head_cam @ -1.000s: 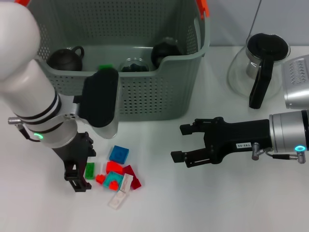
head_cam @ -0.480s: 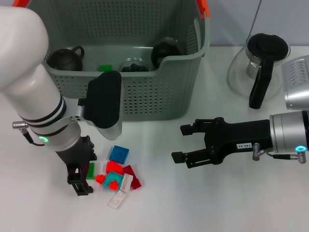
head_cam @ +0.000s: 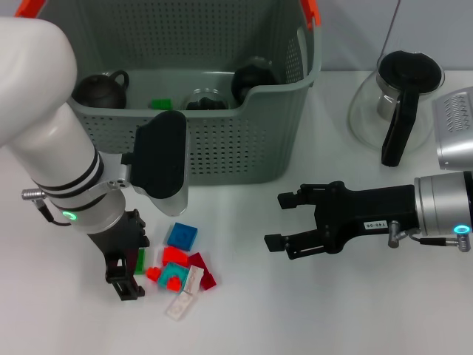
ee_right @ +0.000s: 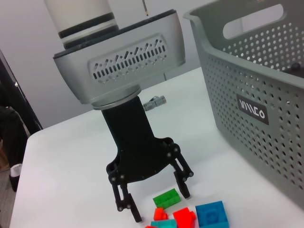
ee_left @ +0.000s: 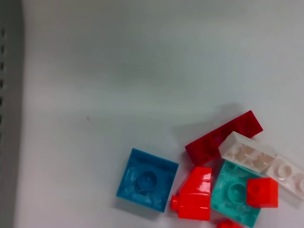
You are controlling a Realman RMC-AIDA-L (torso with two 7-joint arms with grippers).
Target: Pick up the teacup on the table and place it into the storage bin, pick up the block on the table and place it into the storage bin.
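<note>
The left gripper (head_cam: 127,272) is lowered to the table (head_cam: 310,310) at the near left edge of a small pile of toy blocks, its fingers spread wide apart and holding nothing; the right wrist view shows the green block (ee_right: 166,198) lying on the table between the two fingertips, not yet clamped. Beside the green block lie a blue square block (head_cam: 182,236), a red block (ee_left: 195,194), a teal block (ee_left: 235,194), a dark red block (ee_left: 223,137) and a white block (head_cam: 182,304), all close together. The storage bin (head_cam: 244,151) stands behind the pile; it contains a dark teacup (head_cam: 100,89), a second dark rounded vessel (head_cam: 255,80) and a green block (head_cam: 160,104). The right gripper (head_cam: 284,220) hovers over the table to the right of the pile, fingers open and empty. A glass coffee pot (head_cam: 397,103) with a black handle stands at the far right.
</note>
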